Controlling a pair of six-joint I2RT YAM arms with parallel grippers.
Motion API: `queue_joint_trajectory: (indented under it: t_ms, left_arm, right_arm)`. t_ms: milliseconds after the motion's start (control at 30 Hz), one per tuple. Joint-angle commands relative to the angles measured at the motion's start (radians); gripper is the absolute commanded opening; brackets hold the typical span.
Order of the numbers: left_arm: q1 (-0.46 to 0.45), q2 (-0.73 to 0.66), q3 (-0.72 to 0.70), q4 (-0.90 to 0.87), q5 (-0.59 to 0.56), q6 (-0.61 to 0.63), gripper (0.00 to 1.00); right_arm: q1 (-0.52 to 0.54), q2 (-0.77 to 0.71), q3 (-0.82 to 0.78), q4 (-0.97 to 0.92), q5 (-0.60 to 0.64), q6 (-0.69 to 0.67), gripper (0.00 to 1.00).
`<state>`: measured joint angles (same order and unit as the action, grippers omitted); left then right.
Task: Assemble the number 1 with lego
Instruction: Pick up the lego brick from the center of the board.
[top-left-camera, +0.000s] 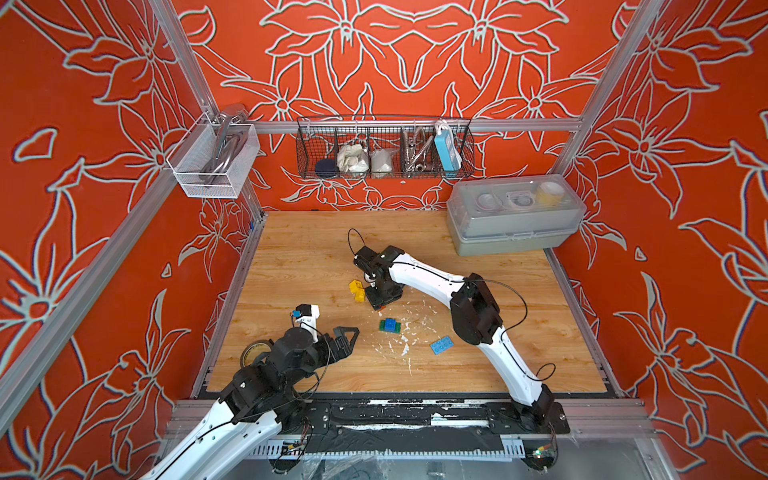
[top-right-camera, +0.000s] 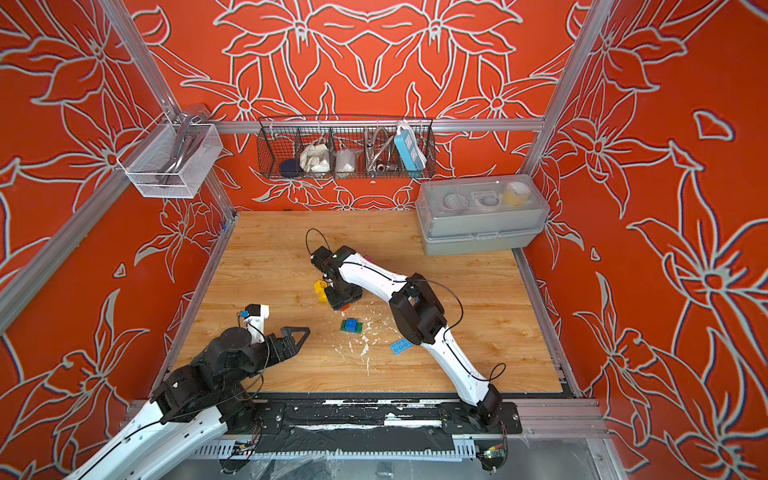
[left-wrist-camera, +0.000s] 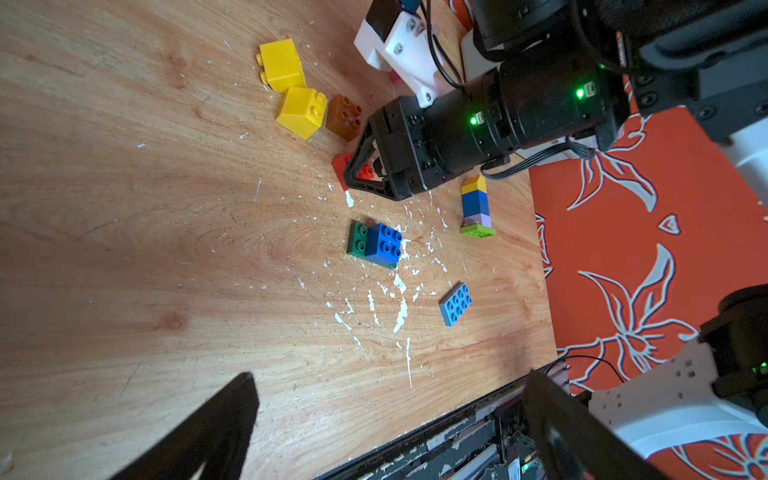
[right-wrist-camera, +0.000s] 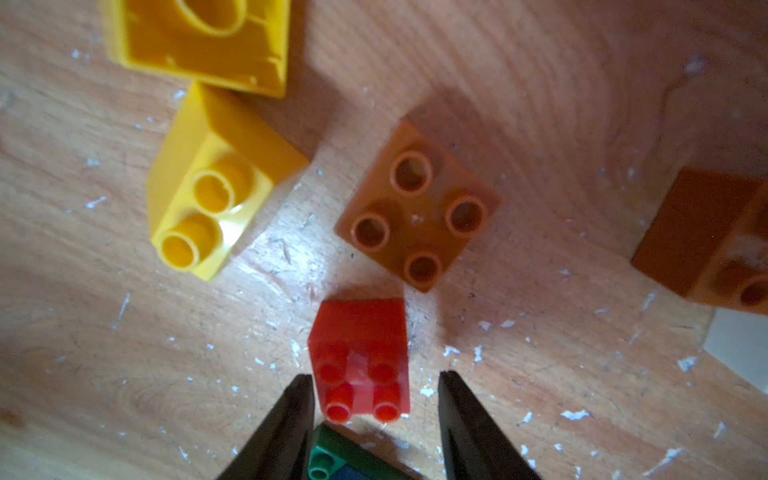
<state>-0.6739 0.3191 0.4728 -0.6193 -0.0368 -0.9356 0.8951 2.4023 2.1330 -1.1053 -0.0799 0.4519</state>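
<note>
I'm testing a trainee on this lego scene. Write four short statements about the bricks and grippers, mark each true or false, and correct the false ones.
1. The right gripper has its fingers on either side of the red brick. True.
2. The blue brick sits on a light blue plate. False: it sits on the green plate. The light blue plate lies alone on the table.
3. The left gripper holds a yellow brick. False: it is open and empty, away from the bricks.
4. A stack with a yellow brick on top stands on a lime plate. True.
</note>
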Motion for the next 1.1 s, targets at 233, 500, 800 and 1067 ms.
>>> queue_joint_trajectory:
  t_ms: [233, 500, 800, 1067]
  left_arm:
    - [0.008, -0.019, -0.007, 0.001, 0.0, 0.014, 1.0]
    - [0.008, -0.027, -0.008, 0.0, -0.001, 0.014, 1.0]
    - [0.008, -0.027, -0.007, 0.0, -0.005, 0.015, 1.0]
    - [0.009, -0.042, -0.01, -0.005, -0.003, 0.012, 1.0]
  right_arm:
    - [-0.004, 0.046, 0.043, 0.007, 0.02, 0.085, 0.5]
    - [-0.005, 0.055, 0.047, -0.017, 0.058, 0.124, 0.39]
    - [-0.005, -0.095, -0.131, 0.029, 0.096, 0.296, 0.2]
    - [-0.004, -0.328, -0.377, 0.153, 0.079, 0.485, 0.16]
